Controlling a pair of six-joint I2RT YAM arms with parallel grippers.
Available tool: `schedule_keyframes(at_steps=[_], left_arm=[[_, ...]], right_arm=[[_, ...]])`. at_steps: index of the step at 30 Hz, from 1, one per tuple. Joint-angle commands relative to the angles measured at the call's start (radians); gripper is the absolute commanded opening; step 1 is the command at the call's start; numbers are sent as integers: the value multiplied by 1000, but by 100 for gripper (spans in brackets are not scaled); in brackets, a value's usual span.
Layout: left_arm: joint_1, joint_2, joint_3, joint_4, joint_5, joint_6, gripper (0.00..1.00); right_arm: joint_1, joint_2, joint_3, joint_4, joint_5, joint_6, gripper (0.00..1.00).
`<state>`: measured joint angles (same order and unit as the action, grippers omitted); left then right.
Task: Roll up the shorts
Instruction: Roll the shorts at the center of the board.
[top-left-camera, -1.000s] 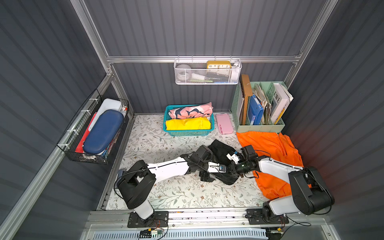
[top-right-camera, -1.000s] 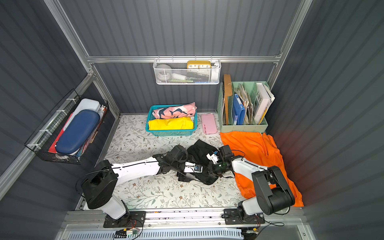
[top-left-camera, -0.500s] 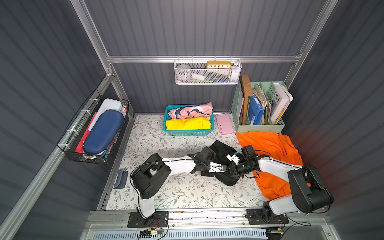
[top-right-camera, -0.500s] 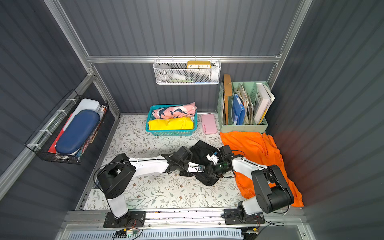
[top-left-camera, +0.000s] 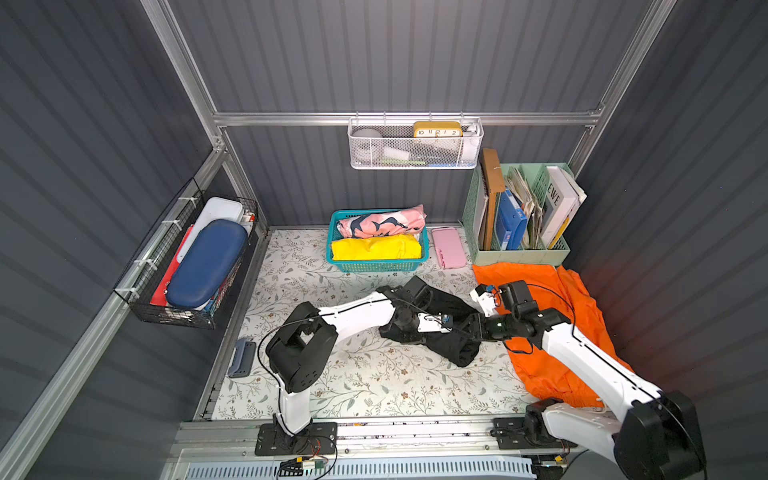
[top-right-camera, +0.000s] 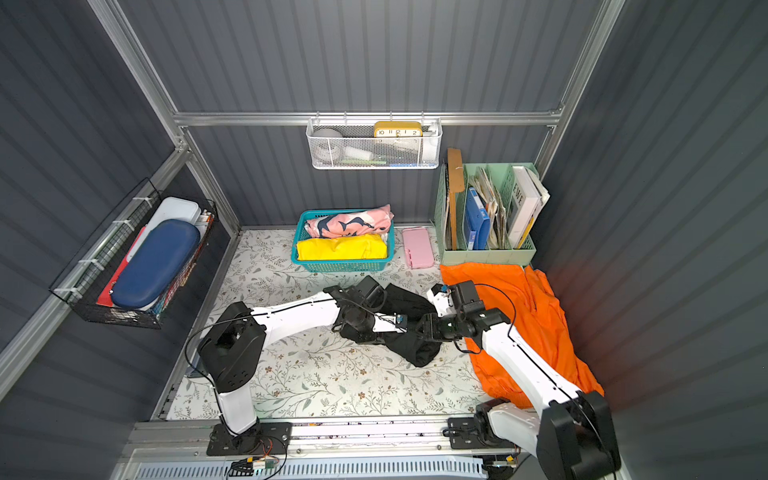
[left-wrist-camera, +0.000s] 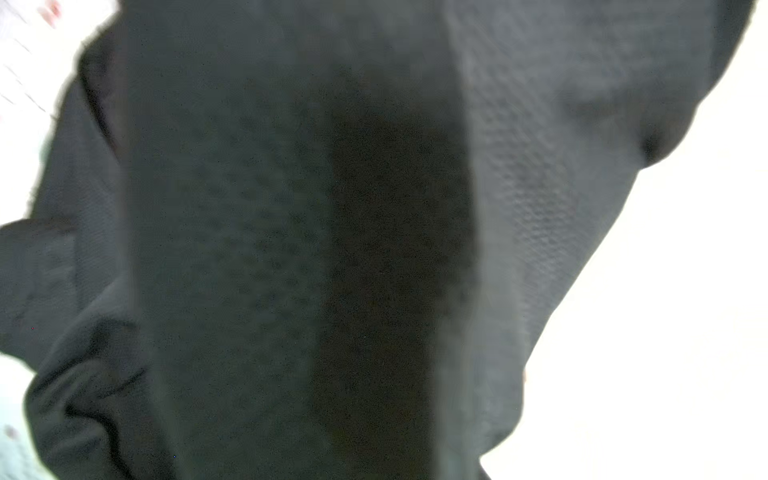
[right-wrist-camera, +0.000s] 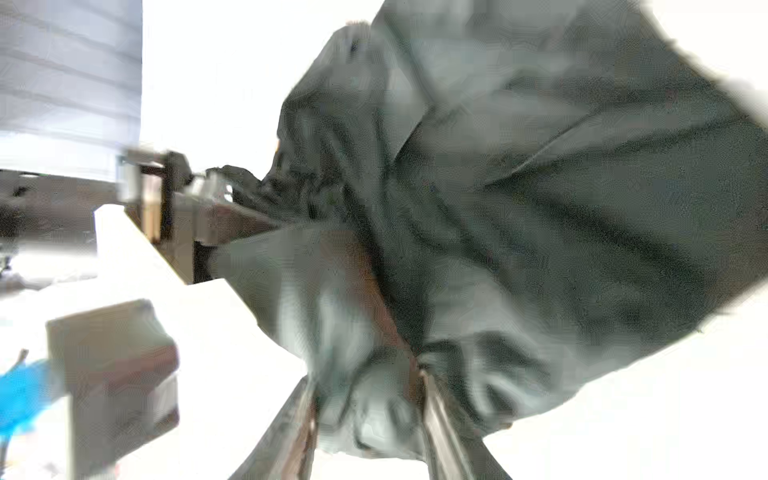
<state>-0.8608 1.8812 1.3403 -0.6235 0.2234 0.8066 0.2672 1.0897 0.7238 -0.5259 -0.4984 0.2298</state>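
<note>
1. right gripper (right-wrist-camera: 365, 374): jaws stand apart, black fabric bunched between the fingers (right-wrist-camera: 436, 411). Can't tell if it's clamped.
2. left gripper (top-left-camera: 401, 330): buried in the same cloth, and its wrist view is all black fabric. Jaw state unreadable.
3. black shorts (top-left-camera: 453, 349): crumpled bundle mid floral mat (top-left-camera: 353, 374), between both grippers. Long axis is diagonal: far end toward the teal basket (top-left-camera: 376, 266), near end toward the right side.
4. orange shorts (top-left-camera: 552, 299): spread out along the right wall, partly under the right arm. Long axis runs far-to-near.

Teal basket (top-left-camera: 376, 266) with yellow cloth (top-left-camera: 376, 248), pink cloth (top-left-camera: 382, 222); pink case (top-left-camera: 448, 248) beside
</note>
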Motion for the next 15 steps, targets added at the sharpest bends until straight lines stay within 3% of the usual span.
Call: schedule_keyframes(at_steps=[1, 6, 10, 15], left_arm=[[15, 20, 86, -289, 15, -98, 25], [26, 71, 229, -530, 54, -188, 29], [28, 97, 260, -549, 148, -192, 31], [38, 216, 312, -548, 260, -164, 33]], right_arm=[[-5, -89, 3, 3, 113, -91, 45], [16, -263, -60, 111, 118, -243, 46], [65, -382, -100, 132, 141, -420, 54], [180, -442, -78, -11, 153, -710, 57]])
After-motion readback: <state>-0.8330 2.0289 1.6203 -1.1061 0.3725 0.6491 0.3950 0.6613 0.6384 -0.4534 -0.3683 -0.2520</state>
